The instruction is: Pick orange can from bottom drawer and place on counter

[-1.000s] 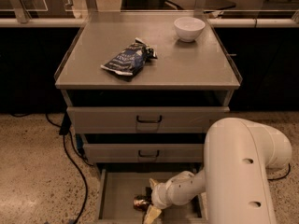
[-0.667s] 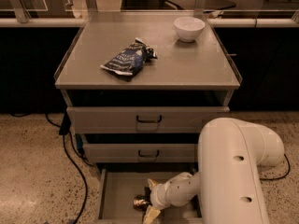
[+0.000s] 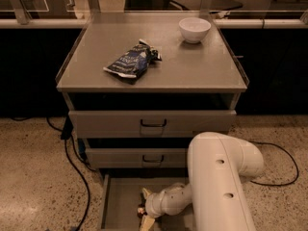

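The bottom drawer (image 3: 113, 201) is pulled open at the foot of the grey cabinet. The orange can (image 3: 141, 211) shows only as a small dark-orange shape on the drawer floor. My gripper (image 3: 146, 208) reaches down into the drawer from the right. One finger is behind the can and one in front, with a gap on both sides. My white arm (image 3: 216, 177) hides the drawer's right half. The counter (image 3: 192, 66) is the flat grey cabinet top above.
A dark blue snack bag (image 3: 131, 60) lies on the counter's left middle and a white bowl (image 3: 194, 29) stands at its back right. Two upper drawers (image 3: 153, 124) with black handles are shut. Black cables (image 3: 77, 167) run along the floor at the left.
My arm and gripper have shifted slightly left inside the bottom drawer. The can stays between the fingers. Nothing on the counter has moved.
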